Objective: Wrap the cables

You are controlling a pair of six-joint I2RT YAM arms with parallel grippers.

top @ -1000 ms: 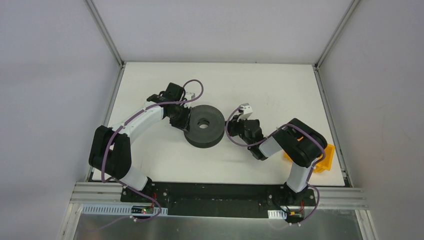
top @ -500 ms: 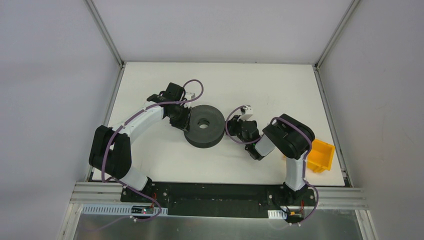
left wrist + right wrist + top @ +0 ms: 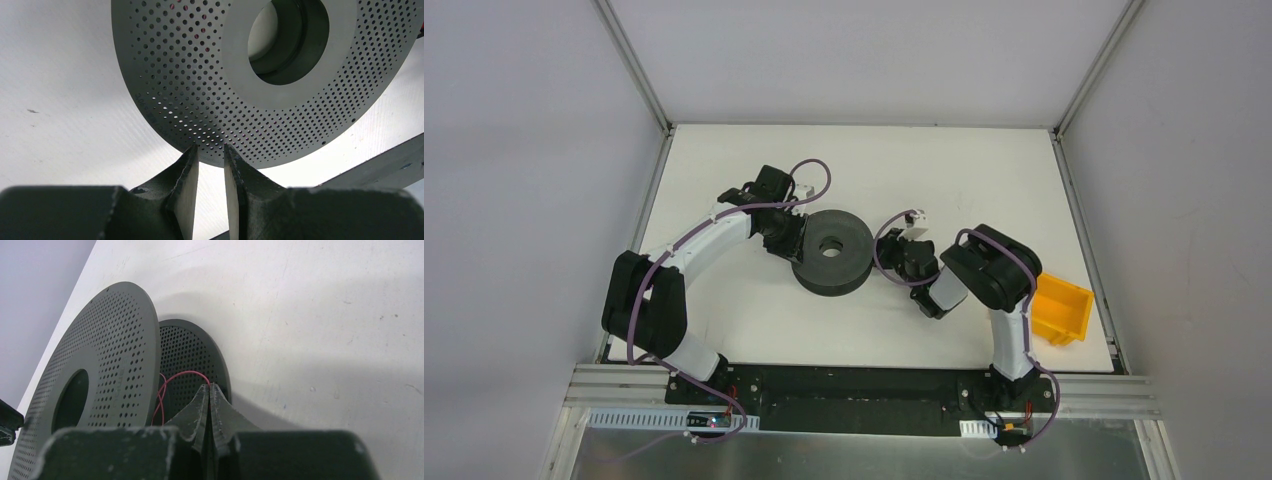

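A dark grey perforated spool lies flat mid-table. In the right wrist view a thin red cable loops out from between its upper flange and lower flange. My right gripper is shut on that cable at its tips, just right of the spool. My left gripper sits at the spool's left side. Its jaws stand a narrow gap apart, tips at the flange rim, with only table and rim showing between them. From above the cable is too thin to see.
A yellow bin sits near the table's right edge, to the right of the right arm's elbow. Purple hoses run along both arms. Grey walls enclose the table on three sides.
The right arm's elbow has swung left and folded, uncovering the yellow bin. Its wrist has edged slightly toward the spool. The left arm has not moved.
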